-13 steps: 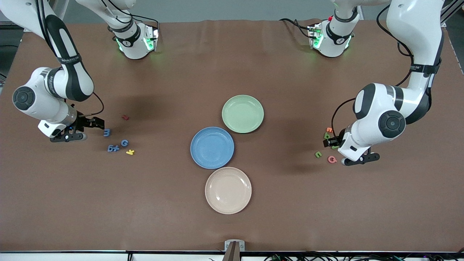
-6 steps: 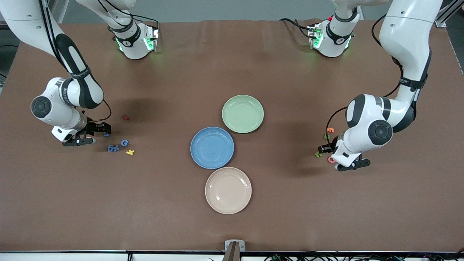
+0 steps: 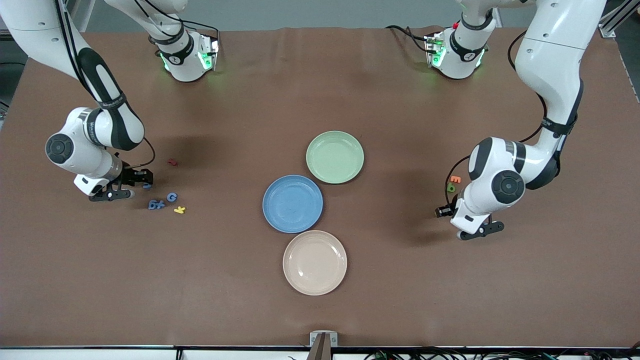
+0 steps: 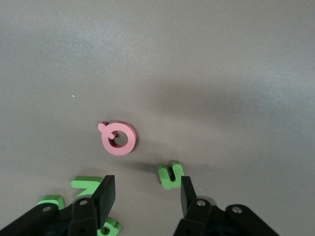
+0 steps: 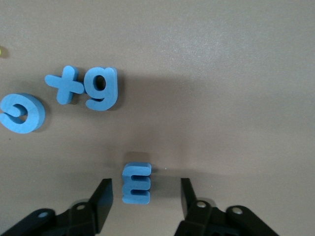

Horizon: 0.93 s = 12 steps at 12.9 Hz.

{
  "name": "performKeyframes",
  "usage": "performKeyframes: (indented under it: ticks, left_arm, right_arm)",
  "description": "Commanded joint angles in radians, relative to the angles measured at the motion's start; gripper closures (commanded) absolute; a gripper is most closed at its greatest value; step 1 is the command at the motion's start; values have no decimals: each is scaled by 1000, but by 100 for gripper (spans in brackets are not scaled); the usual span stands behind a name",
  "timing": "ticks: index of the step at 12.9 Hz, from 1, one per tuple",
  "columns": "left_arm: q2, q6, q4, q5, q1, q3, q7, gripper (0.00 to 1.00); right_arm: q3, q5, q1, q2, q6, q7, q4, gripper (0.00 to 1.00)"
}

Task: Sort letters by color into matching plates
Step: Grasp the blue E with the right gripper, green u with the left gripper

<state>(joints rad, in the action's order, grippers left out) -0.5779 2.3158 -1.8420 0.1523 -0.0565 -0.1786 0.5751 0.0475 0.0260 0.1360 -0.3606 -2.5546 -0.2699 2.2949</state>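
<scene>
My right gripper [image 3: 142,180] [image 5: 145,196] is low over the table at the right arm's end. It is open, with one finger on each side of a blue letter [image 5: 136,183] and a gap on both sides. More blue letters [image 3: 156,204] [image 5: 101,88] lie close by. My left gripper [image 3: 442,211] [image 4: 146,194] hangs open and empty over green letters at the left arm's end. A green U [image 4: 171,174] lies just off one fingertip and a green 7 [image 4: 86,184] by the other. The blue plate [image 3: 292,203] and green plate [image 3: 335,156] sit mid-table, both empty.
A beige plate [image 3: 315,262] lies nearer the front camera than the blue plate. A yellow letter [image 3: 179,210] and a red letter [image 3: 172,162] lie by the blue letters. A pink Q [image 4: 118,138] and an orange letter [image 3: 455,178] lie by the green ones.
The right gripper has slid over the blue letter and narrowed its jaws around it. The left gripper has come down by the green U and pink Q, jaws narrower.
</scene>
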Motion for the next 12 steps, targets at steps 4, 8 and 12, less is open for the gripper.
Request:
performKeyframes:
  ticks: [4, 8, 12]
  left_arm:
    - [-45, 60, 6, 36, -17, 2, 68, 40]
    - [-49, 65, 3, 36, -9, 2, 74, 44]
    - [-57, 73, 3, 32, -11, 2, 75, 51]
  right_arm:
    - [-14, 12, 11, -8, -36, -11, 15, 45]
    - [-14, 12, 5, -11, -38, -11, 17, 52]
    - [-14, 11, 5, -11, -38, -9, 17, 61]
